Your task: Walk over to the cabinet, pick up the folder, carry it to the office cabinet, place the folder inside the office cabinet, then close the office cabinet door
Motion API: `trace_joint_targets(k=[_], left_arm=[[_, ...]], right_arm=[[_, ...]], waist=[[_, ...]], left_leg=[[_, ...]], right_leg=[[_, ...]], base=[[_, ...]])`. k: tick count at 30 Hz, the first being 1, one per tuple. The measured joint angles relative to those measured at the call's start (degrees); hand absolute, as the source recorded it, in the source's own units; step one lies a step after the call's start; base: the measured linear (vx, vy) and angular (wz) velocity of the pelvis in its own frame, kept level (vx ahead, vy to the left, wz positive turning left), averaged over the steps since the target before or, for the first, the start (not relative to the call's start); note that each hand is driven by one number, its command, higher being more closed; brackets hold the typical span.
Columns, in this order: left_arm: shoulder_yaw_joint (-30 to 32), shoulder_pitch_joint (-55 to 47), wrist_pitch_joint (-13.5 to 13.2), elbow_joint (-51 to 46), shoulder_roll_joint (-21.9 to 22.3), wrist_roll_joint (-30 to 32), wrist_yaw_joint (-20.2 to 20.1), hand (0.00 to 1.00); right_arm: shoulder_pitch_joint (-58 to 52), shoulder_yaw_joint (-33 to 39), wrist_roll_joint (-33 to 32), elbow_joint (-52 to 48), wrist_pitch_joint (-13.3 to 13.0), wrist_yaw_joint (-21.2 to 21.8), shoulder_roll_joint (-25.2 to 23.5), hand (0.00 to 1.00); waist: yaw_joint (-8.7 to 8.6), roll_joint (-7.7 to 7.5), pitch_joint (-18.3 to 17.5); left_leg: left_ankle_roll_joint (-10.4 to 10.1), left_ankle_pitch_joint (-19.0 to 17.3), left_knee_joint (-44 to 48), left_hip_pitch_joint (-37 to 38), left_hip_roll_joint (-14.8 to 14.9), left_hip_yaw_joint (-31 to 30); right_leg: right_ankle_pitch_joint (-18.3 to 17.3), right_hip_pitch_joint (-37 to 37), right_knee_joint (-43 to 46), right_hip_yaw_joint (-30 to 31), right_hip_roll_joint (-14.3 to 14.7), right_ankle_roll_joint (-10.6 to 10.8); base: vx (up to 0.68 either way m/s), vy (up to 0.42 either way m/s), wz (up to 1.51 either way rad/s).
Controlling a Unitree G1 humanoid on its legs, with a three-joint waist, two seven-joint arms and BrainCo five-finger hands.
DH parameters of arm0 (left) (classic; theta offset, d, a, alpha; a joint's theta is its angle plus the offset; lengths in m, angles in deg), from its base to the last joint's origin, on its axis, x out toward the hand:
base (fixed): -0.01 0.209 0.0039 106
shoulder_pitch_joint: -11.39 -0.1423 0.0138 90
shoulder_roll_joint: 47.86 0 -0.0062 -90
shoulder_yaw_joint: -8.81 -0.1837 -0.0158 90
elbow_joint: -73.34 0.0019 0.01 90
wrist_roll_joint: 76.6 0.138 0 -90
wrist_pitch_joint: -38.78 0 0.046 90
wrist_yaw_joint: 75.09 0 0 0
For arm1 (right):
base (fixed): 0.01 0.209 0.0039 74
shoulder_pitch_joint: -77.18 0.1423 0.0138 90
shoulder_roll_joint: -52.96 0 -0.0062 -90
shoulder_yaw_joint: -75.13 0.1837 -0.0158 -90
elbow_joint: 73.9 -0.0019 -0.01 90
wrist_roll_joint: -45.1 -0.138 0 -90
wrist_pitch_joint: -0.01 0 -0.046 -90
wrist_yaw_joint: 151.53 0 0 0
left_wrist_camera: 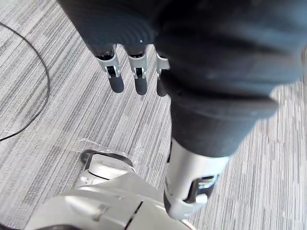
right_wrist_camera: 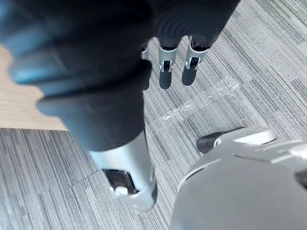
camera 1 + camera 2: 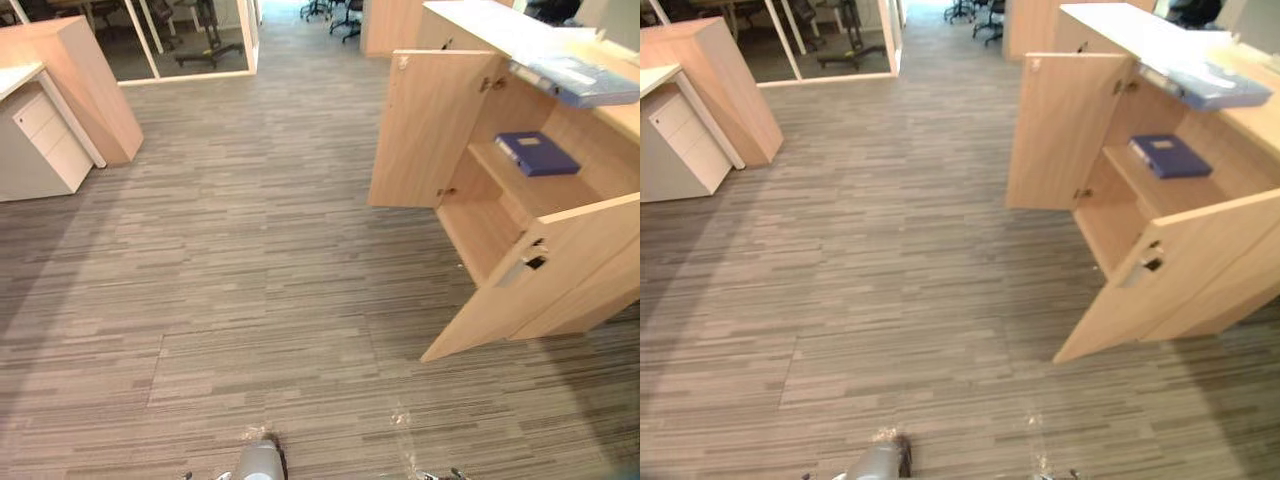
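Lying flat on the single shelf (image 3: 560, 192) inside the office cabinet (image 3: 470, 22) is one dark blue folder (image 3: 537, 152), alone there and apart from both robot hands. The cabinet stands at the right of the head views and has two pale wood doors, both swung wide open. The far door (image 3: 435, 130) stands out into the room. The near door (image 3: 560, 275) angles toward the camera and has one metal handle on its face. The compartment below the shelf holds nothing that can be made out. On the cabinet's top sits one pale blue folder (image 3: 590, 82), lying on the pale wood.

The left robot hand (image 1: 139, 76) hangs over the striped grey carpet floor (image 3: 250, 250), its fingers straight, side by side and holding nothing. The right robot hand (image 2: 165, 72) hangs the same way, fingers relaxed and empty.

Across the floor on the left stand one white drawer unit (image 3: 45, 140) and one wooden panel (image 3: 90, 80) beside it.
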Motion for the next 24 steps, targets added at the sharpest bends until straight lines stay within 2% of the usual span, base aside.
trace_joint_targets(k=[1,2,3,5,10,11,12,13,14,15,16,17,19,21,23,24], left_arm=[[0.2,-0.2,-0.1,0.1,0.1,-0.2,0.1,0.0],[0.3,-0.5,-0.3,-0.1,0.0,-0.2,0.2,0.0],[0.3,-0.9,-0.7,-0.1,-0.7,-0.4,0.2,0.0],[0.0,-0.5,-0.8,-0.1,-1.8,-0.5,0.3,0.0],[-2.3,0.8,-1.2,1.8,-2.9,-0.2,0.2,0.0],[-3.2,1.0,-1.2,1.8,-2.7,-0.8,0.1,0.0],[-3.5,1.2,-1.2,1.6,-2.0,-1.2,-0.2,0.0],[-3.6,1.2,-1.2,1.6,-1.8,-1.3,-0.4,0.0],[-4.4,1.5,-1.3,1.5,-2.0,-1.7,-0.7,0.0],[-4.6,2.2,-1.3,1.5,-2.3,-2.1,-1.2,0.0],[-4.7,2.3,-1.4,1.5,-2.3,-2.1,-1.2,0.0],[-4.9,2.6,-1.3,1.6,-2.2,-2.0,-1.5,0.0],[-5.3,3.2,-1.4,1.7,-2.0,-1.9,-1.9,0.0],[-5.5,4.3,-1.4,1.9,-1.4,-2.0,-2.0,0.0],[-5.4,5.9,-1.3,3.5,-1.0,-1.8,-2.6,0.0],[-5.4,6.3,-1.2,4.0,-0.5,-1.4,-2.7,0.0]], right_arm=[[-0.2,0.0,0.0,0.0,-0.1,-0.3,0.0,0.0],[-0.5,0.2,0.0,0.1,-0.1,-0.4,-0.1,0.0],[-0.7,0.4,0.0,0.0,-0.1,-0.5,-1.1,0.0],[-1.0,0.5,0.0,0.0,-0.2,-0.6,-2.3,0.0],[-1.1,3.3,0.1,0.2,-0.4,-0.2,-3.3,0.0],[-1.1,3.9,0.2,-0.1,-0.4,0.3,-3.1,0.0],[-1.0,3.9,0.2,-1.0,-0.2,0.7,-2.7,0.0],[-1.0,3.9,0.2,-1.8,-0.2,0.9,-2.8,0.0],[-1.0,3.8,0.1,-3.6,-0.2,1.2,-2.8,0.0],[-1.0,3.6,0.1,-4.5,-0.2,1.4,-3.1,0.0],[-0.9,3.5,0.0,-4.5,-0.2,1.4,-3.1,0.0],[-0.5,2.3,-0.1,-5.0,-0.6,1.4,-2.7,0.0],[0.2,1.5,-0.2,-5.5,-1.3,1.3,-3.0,0.0],[1.2,1.6,-1.2,-5.5,-1.4,1.4,-3.2,0.0],[1.4,1.6,-2.2,-5.4,-1.5,1.4,-4.0,0.0],[1.4,1.9,-2.4,-5.4,-1.6,1.4,-4.0,0.0]], waist=[[0.02,0.44,-0.4],[0.25,0.04,-1.0],[0.36,-1.13,-2.0],[0.28,-2.9,-3.1],[0.64,-3.29,-5.6],[0.86,-2.72,-5.8],[1.25,-1.92,-5.8],[1.29,-1.52,-5.7],[0.92,-1.78,-5.6],[0.33,-2.03,-5.1],[0.26,-2.03,-5.1],[-0.13,-2.2,-4.9],[-0.63,-1.77,-4.5],[-0.79,-1.12,-3.5],[-0.79,-1.24,-2.9],[-1.03,-1.11,-2.7]], left_leg=[[-1.7,5.4,-1.8,1.6,0.1,0.3],[-1.2,7.9,-1.8,1.8,-0.4,0.7],[-0.6,9.2,-1.5,2.3,-1.6,2.2],[0.9,8.0,-2.7,3.8,-4.0,4.0],[3.6,6.0,-2.7,5.3,-7.8,6.2],[4.0,5.1,-2.8,6.6,-8.2,6.7],[4.0,4.5,-3.7,9.0,-8.4,6.9],[4.0,4.3,-4.3,10.5,-8.8,7.1],[4.8,3.1,-4.9,13.1,-9.7,7.2],[5.7,1.9,-5.4,15.6,-11.2,7.5],[5.7,1.7,-5.5,15.9,-11.3,7.6],[6.1,0.4,-5.7,17.6,-11.7,7.8],[6.3,-0.9,-6.3,20.2,-10.9,7.8],[5.4,-2.5,-6.7,22.1,-8.4,7.6],[2.8,-4.5,-7.0,24.1,-4.9,7.4],[2.2,-5.0,-7.2,25.0,-4.3,7.4]], right_leg=[[-0.7,1.3,0.0,0.6,-0.7,1.6],[-0.6,1.6,-0.5,0.6,-1.4,1.8],[-0.6,2.3,-1.3,0.6,-3.2,1.7],[-0.5,2.3,-1.4,0.3,-5.5,1.7],[2.3,2.8,-2.7,0.4,-9.3,4.1],[2.1,2.3,0.2,1.0,-10.0,4.3],[1.1,-1.5,9.5,2.7,-10.6,5.7],[1.0,-4.2,16.0,3.7,-11.1,5.7],[2.2,-10.2,29.8,5.2,-12.6,3.6],[3.7,-14.9,41.2,5.2,-15.0,0.0],[3.5,-15.6,42.8,5.1,-15.2,0.0],[1.6,-19.6,48.9,3.9,-15.5,-0.5],[-2.4,-22.8,47.5,-2.4,-14.7,-0.6],[-4.1,-23.5,39.1,-9.1,-11.9,-0.3],[-2.7,-23.4,23.6,-15.3,-7.6,-1.2],[0.9,-23.3,21.5,-15.6,-6.8,-2.6]], base=[[0.31,0.432,-0.34],[0.3,0.375,-0.46],[0.25,0.275,-0.44],[0.32,0.272,-0.35],[0.26,0.141,-0.18],[0.22,0.106,-0.41],[0.22,0.127,-0.46],[0.21,0.15,-0.41],[0.2,0.143,-0.19],[0.22,0.131,-0.09],[0.17,0.08,-0.08],[0.14,0.037,-0.07],[0.17,-0.045,-0.05],[0.2,-0.127,-0.02],[0.25,-0.206,-0.01],[0.43,-0.322,-0.05]])
